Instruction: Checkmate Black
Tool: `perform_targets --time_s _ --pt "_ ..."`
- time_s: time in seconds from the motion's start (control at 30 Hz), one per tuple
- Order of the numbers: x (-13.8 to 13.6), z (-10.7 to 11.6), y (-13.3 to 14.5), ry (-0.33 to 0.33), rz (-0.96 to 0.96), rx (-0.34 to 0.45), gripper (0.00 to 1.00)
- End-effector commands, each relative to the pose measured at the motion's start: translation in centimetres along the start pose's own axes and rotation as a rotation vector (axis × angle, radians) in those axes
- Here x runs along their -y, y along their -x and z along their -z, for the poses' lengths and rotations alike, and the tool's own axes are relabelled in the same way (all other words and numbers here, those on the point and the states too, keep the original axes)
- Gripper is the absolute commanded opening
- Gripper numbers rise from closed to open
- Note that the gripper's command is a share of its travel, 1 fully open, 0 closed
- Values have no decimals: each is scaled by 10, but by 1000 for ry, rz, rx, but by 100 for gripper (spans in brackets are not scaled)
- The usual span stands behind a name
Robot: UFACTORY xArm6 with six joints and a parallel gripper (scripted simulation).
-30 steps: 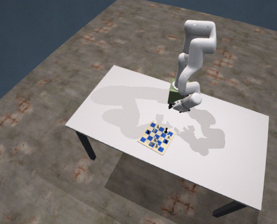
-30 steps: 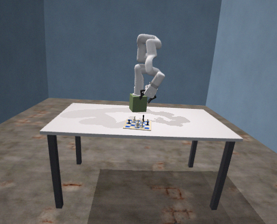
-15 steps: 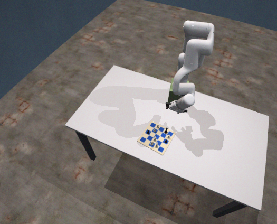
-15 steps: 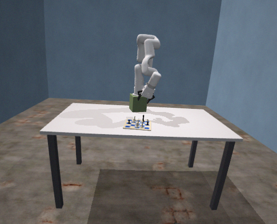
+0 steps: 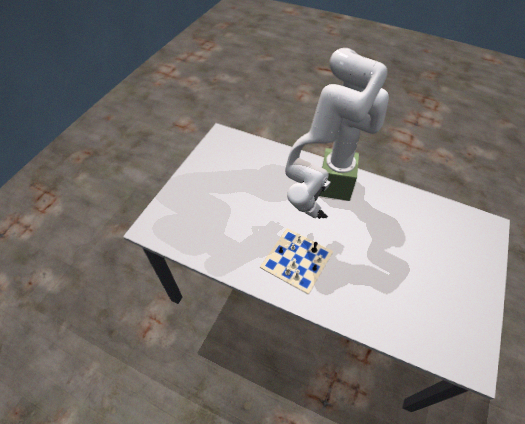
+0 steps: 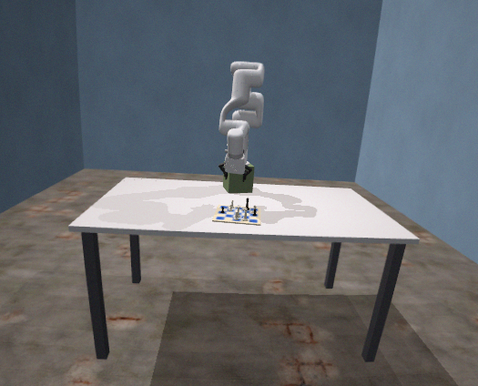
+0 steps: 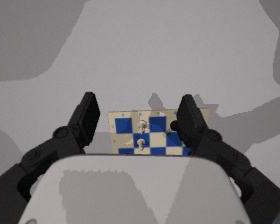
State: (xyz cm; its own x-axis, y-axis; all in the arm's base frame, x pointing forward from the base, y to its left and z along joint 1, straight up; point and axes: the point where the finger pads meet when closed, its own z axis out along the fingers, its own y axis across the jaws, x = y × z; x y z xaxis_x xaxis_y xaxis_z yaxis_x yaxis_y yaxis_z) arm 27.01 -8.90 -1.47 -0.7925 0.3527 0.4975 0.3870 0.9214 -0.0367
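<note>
A small blue-and-cream chessboard (image 5: 296, 261) lies on the white table, also in the exterior view (image 6: 237, 215). Several white pieces and a few black ones stand on it; the tallest black piece (image 5: 314, 245) stands near the board's far edge. My gripper (image 5: 320, 214) hangs open and empty above the table, between the board and the arm's green base (image 5: 341, 176). In the wrist view the two black fingers frame the board's far part (image 7: 152, 133), with two white pieces (image 7: 141, 134) and a dark piece (image 7: 174, 126) half hidden by the right finger. The squares' labels are too small to read.
The arm's green base block stands behind the board. The table's front edge (image 5: 300, 312) runs close to the board's near side.
</note>
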Motion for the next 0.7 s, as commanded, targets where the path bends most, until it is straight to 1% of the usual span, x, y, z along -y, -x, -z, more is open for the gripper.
perform_targets --time_s 0.0,0.07,0.1,0.17,0.2,0.3,0.33,0.4,0.43,0.5,0.53,0.6,0.63,0.67 --pt "24 0 20 189 -99 -156 100" --pt "24 0 20 189 -99 -156 100" --pt "34 0 29 268 -145 -205 100" --pt "34 0 29 268 -145 -205 100" --pt "44 0 36 345 -191 -253 100" --pt "44 0 36 345 -191 -253 100" --pt "54 0 44 419 -237 -300 100" --pt "54 0 44 419 -237 -300 100" --pt "63 0 52 490 -280 -344 100" --pt "63 0 52 490 -280 -344 100" --pt "72 1 60 553 -322 -386 100" --pt "72 1 60 553 -322 -386 100" --pt "80 1 68 620 -363 -428 100" --pt "80 1 68 620 -363 -428 100"
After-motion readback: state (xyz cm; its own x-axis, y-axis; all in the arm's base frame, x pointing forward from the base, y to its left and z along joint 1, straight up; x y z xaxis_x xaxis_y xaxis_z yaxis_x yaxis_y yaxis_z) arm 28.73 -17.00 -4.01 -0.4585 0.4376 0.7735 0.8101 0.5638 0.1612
